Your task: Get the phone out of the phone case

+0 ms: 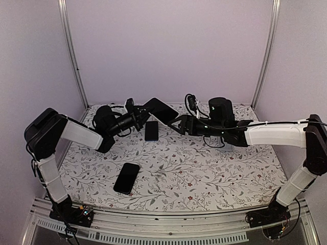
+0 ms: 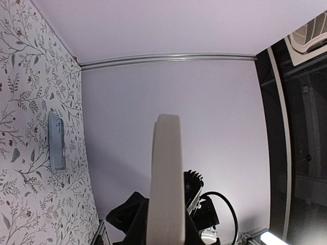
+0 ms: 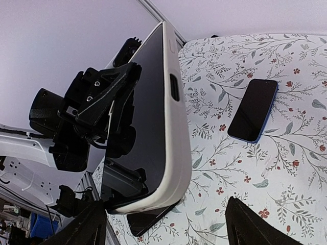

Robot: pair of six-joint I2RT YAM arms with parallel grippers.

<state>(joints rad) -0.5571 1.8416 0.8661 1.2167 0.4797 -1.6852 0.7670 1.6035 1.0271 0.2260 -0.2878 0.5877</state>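
Left gripper clamps phone case aloft; blue phone lies nearby.

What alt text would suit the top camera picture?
Two arms meet above a floral table: the left hand holds a cased phone aloft, the right hand at its lower end. A black phone and a blue phone lie below.

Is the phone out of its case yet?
Not yet. Done: the white case is up off the table, with the phone still inside. In hand: the left gripper clamps it, and the right gripper is open at its lower end. Left: pulling phone and case apart.
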